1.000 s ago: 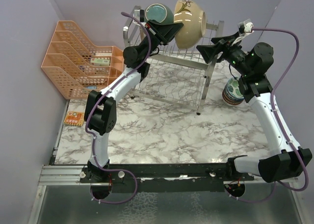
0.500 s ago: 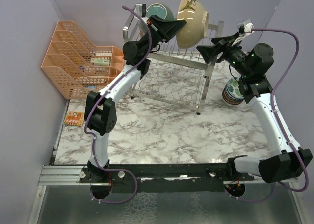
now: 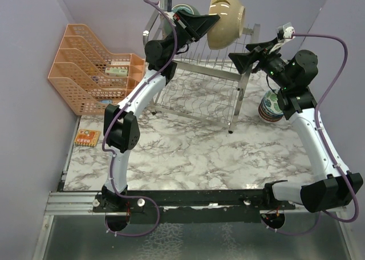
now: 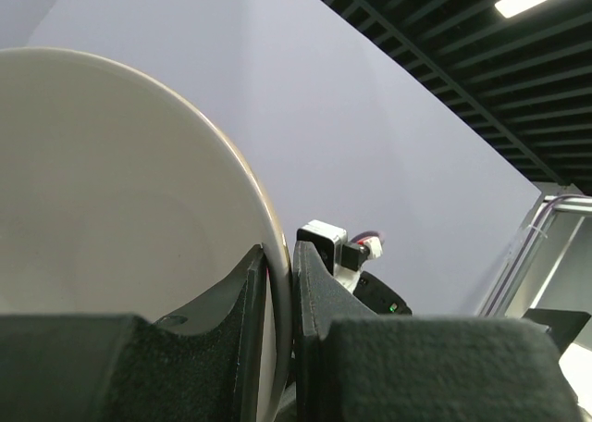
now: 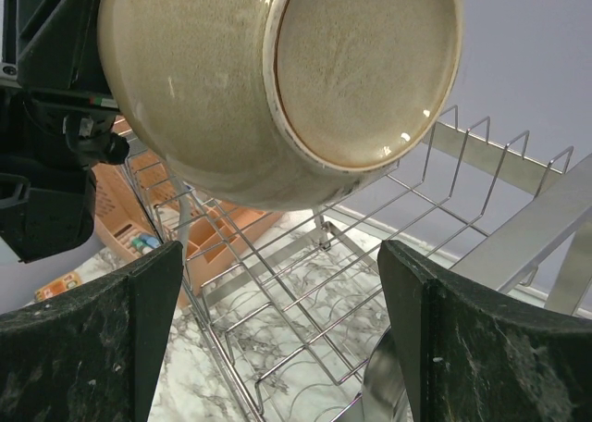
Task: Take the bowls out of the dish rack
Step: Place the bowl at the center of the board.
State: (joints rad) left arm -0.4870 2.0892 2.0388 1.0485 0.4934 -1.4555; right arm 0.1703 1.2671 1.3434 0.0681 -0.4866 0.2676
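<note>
- The white, grey-veined marble tabletop point(image 3: 188, 151) carries everything; both arms reach from its near edge toward the far wall.
- The two-tier silver wire dish rack point(image 3: 199, 94) with shiny tubular legs stands at the far middle. In the right wrist view its wire tier point(image 5: 305, 283) lies below the bowl described next.
- The orange plastic mesh tiered organizer point(image 3: 85, 72) sits at the far left, beside the rack.
- The large round cream ceramic bowl point(image 3: 228, 23) hangs in the air above the far upper tier of the rack, tipped on its side. Its outside is glossy speckled beige with a brown painted motif, and its round foot point(image 5: 361, 70) has a dark-edged ring facing the right wrist camera. The inside point(image 4: 111, 191) is plain pale cream.
- The large round teal ceramic bowl point(image 3: 182, 9) stands on edge at the far left end of the upper tier, mostly hidden behind the left arm.
- The left gripper point(image 3: 208, 23) is clamped on the cream bowl's rim, with one finger inside and one outside in its own view point(image 4: 280, 265).
- The right gripper point(image 3: 242, 60) holds nothing, its fingers spread wide point(image 5: 277, 339). The cream bowl is above and just ahead of it, not touching.
- A stack of small colourful patterned bowls point(image 3: 269, 107) rests on the table to the right of the rack, under the right arm.
- A small flat orange square item point(image 3: 86, 137) lies at the left edge, near the organizer.
</note>
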